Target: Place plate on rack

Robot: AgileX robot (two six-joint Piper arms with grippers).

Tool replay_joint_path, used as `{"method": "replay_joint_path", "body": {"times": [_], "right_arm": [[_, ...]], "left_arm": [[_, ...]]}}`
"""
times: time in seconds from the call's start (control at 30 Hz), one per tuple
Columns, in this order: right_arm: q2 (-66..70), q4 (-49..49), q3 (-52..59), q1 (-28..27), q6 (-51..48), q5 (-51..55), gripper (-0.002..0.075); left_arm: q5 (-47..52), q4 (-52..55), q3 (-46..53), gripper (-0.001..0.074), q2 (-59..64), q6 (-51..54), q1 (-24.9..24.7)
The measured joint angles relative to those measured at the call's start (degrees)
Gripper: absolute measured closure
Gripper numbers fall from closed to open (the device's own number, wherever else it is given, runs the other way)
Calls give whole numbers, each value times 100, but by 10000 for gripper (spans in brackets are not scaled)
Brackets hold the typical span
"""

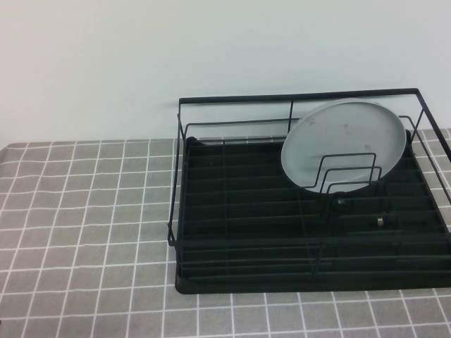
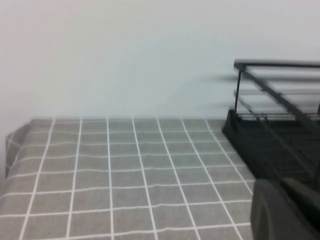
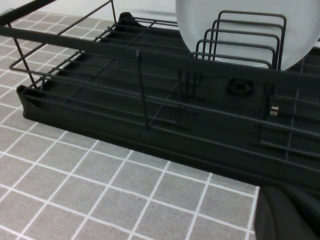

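Observation:
The pale grey-blue plate (image 1: 344, 141) stands on edge in the black wire rack (image 1: 232, 102), at its back right, leaning behind the upright divider loops (image 1: 349, 172). The right wrist view shows the plate (image 3: 200, 25) behind those loops and the rack's long rail (image 3: 100, 50) across the front. Neither arm appears in the high view. My left gripper (image 2: 287, 210) hovers well above the table, short of the rack's left end (image 2: 270, 140), shut and empty. My right gripper (image 3: 290, 215) sits just in front of the rack's near side, shut and holding nothing.
A grey checked cloth (image 1: 84, 211) covers the table left of and in front of the rack. A black knob (image 1: 342, 203) and a small metal piece (image 1: 380, 221) lie on the tray base. The table's left edge (image 2: 12, 145) drops off; a plain wall stands behind.

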Motion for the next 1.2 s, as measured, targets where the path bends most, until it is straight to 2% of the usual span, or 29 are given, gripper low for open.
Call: {"method": "replay_joint_path", "body": {"times": [0.17,0.3,0.53,1.2], "right_arm": [[0,29,0,0,0,0,729],[0,29,0,0,0,0,729],[0,29,0,0,0,0,729],[0,29,0,0,0,0,729]], "left_arm": [[660,119,0,735,-117,136,24],[1252,109,0,735,-223,136,343],[1241,99,0,735,-223,175,808],[1215,88,0,735,-211,175,796]]}}
